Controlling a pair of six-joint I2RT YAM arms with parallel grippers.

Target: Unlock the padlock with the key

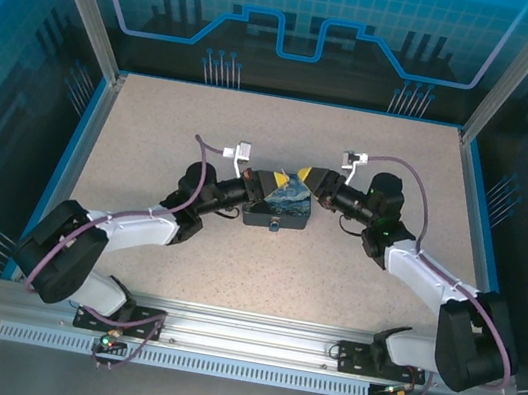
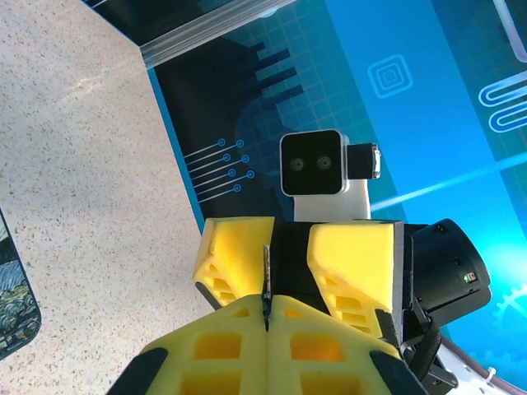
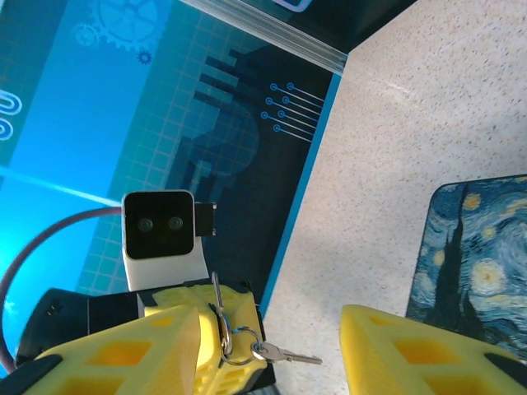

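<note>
The left gripper is pinched fully shut on the key, whose thin dark blade pokes from its fingertips over the blue swirl-printed box, with a small silver key dangling on a ring. The right gripper faces it, jaws partly apart and empty. This looks like a mid-air handover, and closing on so tiny a piece calls for fine alignment; the padlock I cannot pick out.

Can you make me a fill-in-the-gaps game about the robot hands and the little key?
1. The left gripper is ____ on the thin dark key.
2. The right gripper has its jaws ____.
3. The swirl-printed box on the table is mostly ____.
4. A silver key dangles from a metal ____.
Missing words: shut, open, blue, ring.
</note>
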